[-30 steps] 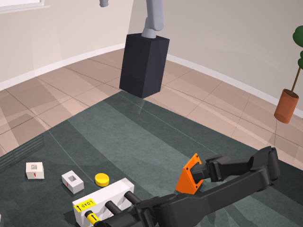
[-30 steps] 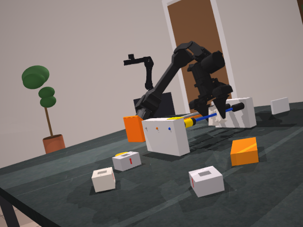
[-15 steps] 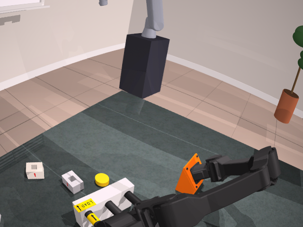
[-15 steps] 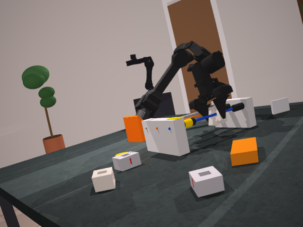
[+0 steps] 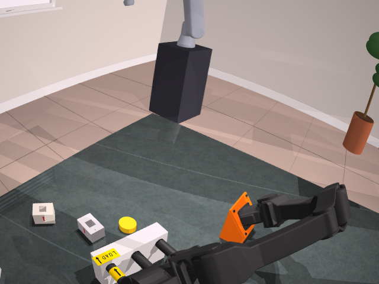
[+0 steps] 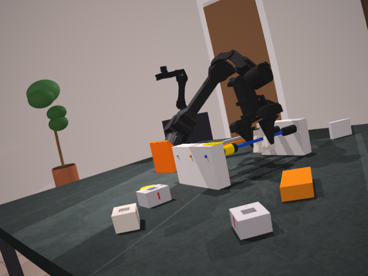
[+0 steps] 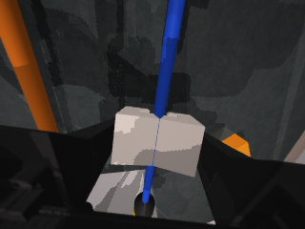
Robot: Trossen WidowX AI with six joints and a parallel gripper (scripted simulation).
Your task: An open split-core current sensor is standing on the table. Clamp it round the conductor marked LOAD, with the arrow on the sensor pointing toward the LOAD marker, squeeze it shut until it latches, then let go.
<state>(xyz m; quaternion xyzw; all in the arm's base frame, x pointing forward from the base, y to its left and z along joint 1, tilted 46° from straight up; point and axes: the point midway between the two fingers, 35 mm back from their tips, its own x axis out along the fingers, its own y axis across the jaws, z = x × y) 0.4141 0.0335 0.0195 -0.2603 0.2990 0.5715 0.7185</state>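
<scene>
Gripping the pale sensor (image 6: 263,144) (image 7: 157,143), the jaws (image 6: 261,144) hold it around the blue LOAD conductor (image 6: 250,142) (image 7: 167,62), between the white blocks (image 6: 202,166) (image 6: 292,136), above the bench (image 6: 184,232); arrow not visible, latching cannot be confirmed

Sensor (image 6: 263,144) (image 7: 157,144) — round the LOAD conductor (image 6: 250,142) (image 7: 167,72).
</scene>
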